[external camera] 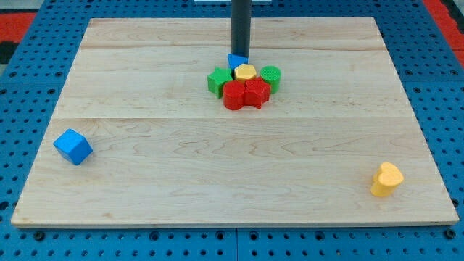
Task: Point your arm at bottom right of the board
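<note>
My rod comes down from the view's top, and my tip sits at the top edge of a tight cluster, touching or just behind a blue block. I carry no jaws, only this rod. The cluster holds a yellow block, a green block, a green cylinder, a red cylinder and a red block. A blue cube lies far left. The board rests on the counter; near its bottom right corner stands a yellow block, well apart from my tip.

My tip touches the block cluster's top edge.
</note>
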Controlling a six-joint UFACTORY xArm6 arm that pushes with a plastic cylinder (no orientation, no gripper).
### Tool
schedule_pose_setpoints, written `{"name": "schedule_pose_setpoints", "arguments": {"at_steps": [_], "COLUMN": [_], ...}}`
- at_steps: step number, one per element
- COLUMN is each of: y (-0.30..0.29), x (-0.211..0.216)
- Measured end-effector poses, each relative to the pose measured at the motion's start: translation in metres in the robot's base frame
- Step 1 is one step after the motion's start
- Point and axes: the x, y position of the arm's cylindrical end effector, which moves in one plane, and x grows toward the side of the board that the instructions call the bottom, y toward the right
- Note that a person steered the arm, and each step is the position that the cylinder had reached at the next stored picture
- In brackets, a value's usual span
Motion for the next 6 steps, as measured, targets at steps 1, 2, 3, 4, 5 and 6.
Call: {"name": "schedule_pose_setpoints", "arguments": {"at_steps": [1,2,3,4,5,6], "y": [0.001,0.001,0.013,0.071,0.177,0.243], "x": [0.016,0.023,0.018,-0.033,-0.029,0.021]}}
